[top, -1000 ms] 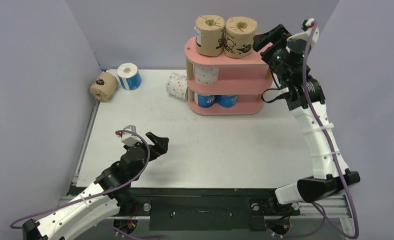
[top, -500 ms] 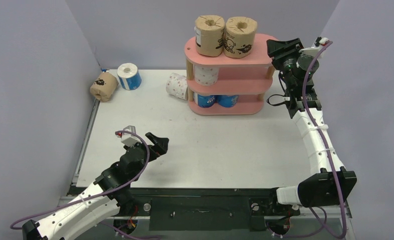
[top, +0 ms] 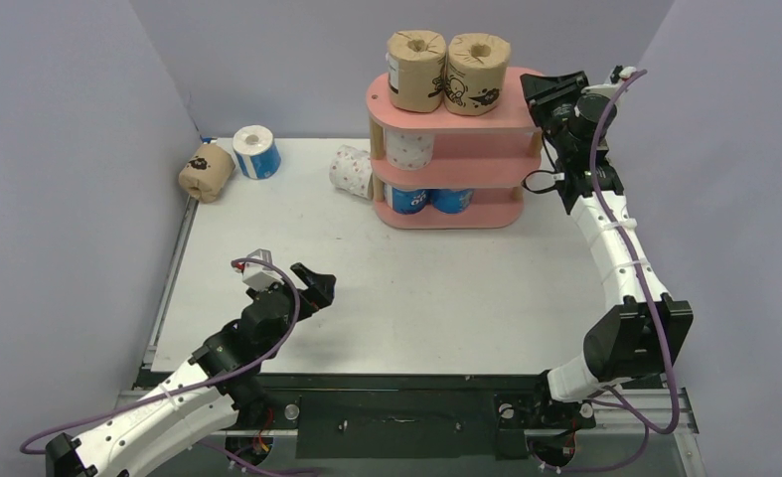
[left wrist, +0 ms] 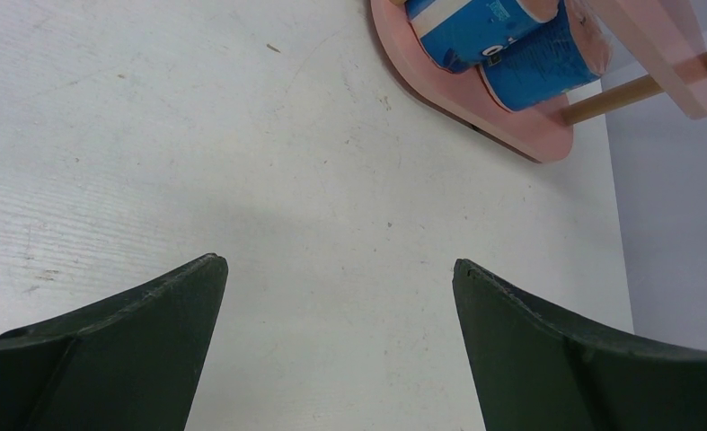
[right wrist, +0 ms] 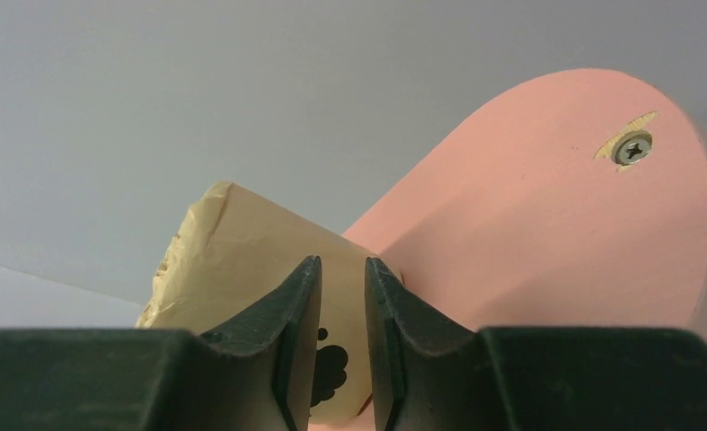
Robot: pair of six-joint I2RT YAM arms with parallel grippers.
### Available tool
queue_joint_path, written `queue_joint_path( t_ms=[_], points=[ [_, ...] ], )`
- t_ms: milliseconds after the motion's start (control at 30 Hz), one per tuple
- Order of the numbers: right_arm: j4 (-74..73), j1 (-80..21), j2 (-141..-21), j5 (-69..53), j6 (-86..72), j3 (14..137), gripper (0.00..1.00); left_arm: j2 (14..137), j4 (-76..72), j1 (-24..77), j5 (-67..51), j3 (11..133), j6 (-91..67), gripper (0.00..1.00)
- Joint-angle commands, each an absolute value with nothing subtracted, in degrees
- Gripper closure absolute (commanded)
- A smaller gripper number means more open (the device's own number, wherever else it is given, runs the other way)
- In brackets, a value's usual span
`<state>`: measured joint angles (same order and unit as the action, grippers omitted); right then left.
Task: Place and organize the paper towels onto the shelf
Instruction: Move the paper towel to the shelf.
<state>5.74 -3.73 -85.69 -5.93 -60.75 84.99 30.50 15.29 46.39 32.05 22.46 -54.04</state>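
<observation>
Counting two brown rolls [top: 448, 70] on the shelf [top: 453, 169] top, one white mid, two blue below, I see three rolls [top: 234, 162] left of the shelf on the surface; right jaws nearly shut, empty, left jaws wide, empty.

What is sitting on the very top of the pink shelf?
Two brown rolls with black cartoon prints stand side by side on the top board of the shelf. Whatever lies behind them is hidden.

A lab test cell: white table [top: 367, 298] enclosed by plain lavender walls [top: 59, 149].
</observation>
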Motion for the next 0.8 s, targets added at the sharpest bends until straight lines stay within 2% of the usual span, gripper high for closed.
queue_joint_path(
  t_ms=[0, 767],
  points=[
    [8.2, -3.6, -87.4, -7.5, -62.4, 87.9, 0.79, 30.8, 13.6, 46.1, 32.7, 23.1, -54.1, 0.03],
    [5.4, -6.9, -93.1, -10.6, -61.4, 93.2, 0.81, 31.3, 13.3, 45.8, 32.1, 22.5, -54.4, 0.03]
  ],
)
